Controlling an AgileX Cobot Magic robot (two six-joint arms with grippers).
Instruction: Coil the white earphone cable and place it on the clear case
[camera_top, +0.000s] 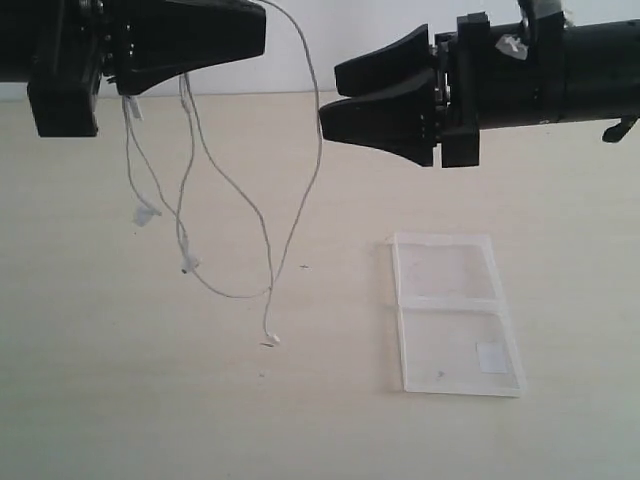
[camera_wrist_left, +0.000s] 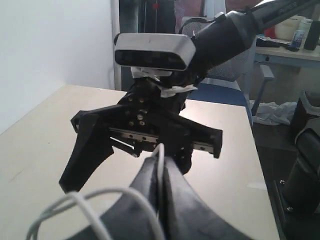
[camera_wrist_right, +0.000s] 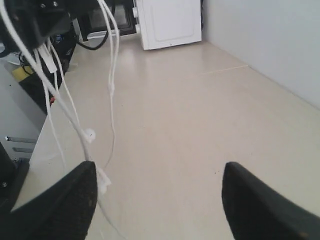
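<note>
My left gripper (camera_top: 252, 32) is raised at the upper left and shut on the white earphone cable (camera_top: 320, 150), which hangs from it in long loops. Two earbuds (camera_top: 145, 211) dangle above the table and the plug (camera_top: 271, 338) reaches the tabletop. In the left wrist view the wire (camera_wrist_left: 160, 167) is pinched between the closed fingers (camera_wrist_left: 145, 190). My right gripper (camera_top: 325, 97) hovers open to the right of the cable, holding nothing; its wrist view has the cable (camera_wrist_right: 111, 75) off beside one finger (camera_wrist_right: 75, 200). The clear case (camera_top: 400, 300) lies open and flat, below the right gripper.
A whitish square patch (camera_top: 491, 357) marks the case's near half. The beige tabletop (camera_top: 120, 400) spreads around it. A white cabinet (camera_wrist_right: 167, 22) stands beyond the table's far end, with a wall (camera_wrist_right: 270, 40) along one side.
</note>
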